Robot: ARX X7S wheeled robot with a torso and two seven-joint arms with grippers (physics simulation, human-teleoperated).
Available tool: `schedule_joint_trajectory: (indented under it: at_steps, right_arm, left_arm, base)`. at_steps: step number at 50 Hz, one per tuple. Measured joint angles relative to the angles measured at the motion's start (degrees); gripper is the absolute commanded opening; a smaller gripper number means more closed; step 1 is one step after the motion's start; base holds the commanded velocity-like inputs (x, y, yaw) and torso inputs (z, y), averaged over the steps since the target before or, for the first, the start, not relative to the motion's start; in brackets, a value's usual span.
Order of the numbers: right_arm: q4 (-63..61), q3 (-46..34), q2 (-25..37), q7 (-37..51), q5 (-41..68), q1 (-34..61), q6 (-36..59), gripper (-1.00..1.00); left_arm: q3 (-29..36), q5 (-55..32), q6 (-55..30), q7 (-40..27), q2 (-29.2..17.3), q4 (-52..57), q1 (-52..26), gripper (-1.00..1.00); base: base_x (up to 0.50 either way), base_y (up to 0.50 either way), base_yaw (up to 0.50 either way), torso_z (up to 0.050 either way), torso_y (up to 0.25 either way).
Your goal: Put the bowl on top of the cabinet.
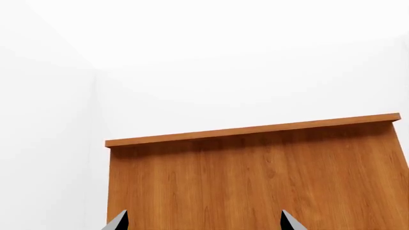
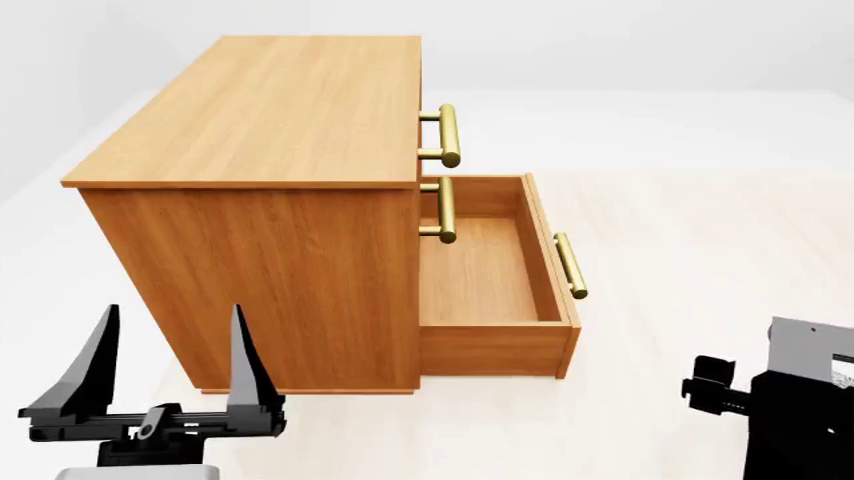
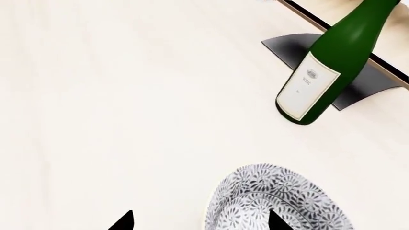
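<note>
Hovering low beside the cabinet [image 2: 267, 180], left gripper [image 2: 167, 360] with both dark tapered fingers standing well apart, nothing between them. Warm orange-brown wood grain, boxy, flat bare top; brass bar handles [image 2: 449, 135] down the front, lowest drawer [image 2: 497, 275] pulled out, shallow and open. From the left wrist, just a plain wooden side panel and overhanging top edge, fingertips barely poking in. Over on the right wrist: bowl [image 3: 275, 201] resting on pale floor, dense blue-grey leaf pattern, round, cut off at the frame edge. Right gripper [image 3: 201, 221] tips spread wide, one in front of the bowl; contact impossible to judge. Glossy green bottle [image 3: 332, 62] with white label nearby, leaning over a dark curved stand [image 3: 364, 91], neck out of shot.
</note>
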Motion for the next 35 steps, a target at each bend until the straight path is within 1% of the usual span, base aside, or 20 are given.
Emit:
schedule_joint_trajectory:
  at_steps: [20, 35]
  right_arm:
    - [1.5, 0.4, -0.6, 2.3, 0.8, 3.3, 4.6, 1.00]
    - [3.7, 0.0, -1.1, 3.9, -0.2, 4.0, 5.1, 1.00]
  left_arm:
    - [0.2, 0.0, -0.1, -0.3, -0.2, 0.0, -0.1, 1.00]
    - [0.4, 0.1, -0.2, -0.5, -0.3, 0.1, -0.1, 1.00]
  base:
    - [0.00, 0.00, 0.00, 0.000, 0.000]
    - [0.00, 0.00, 0.00, 0.000, 0.000]
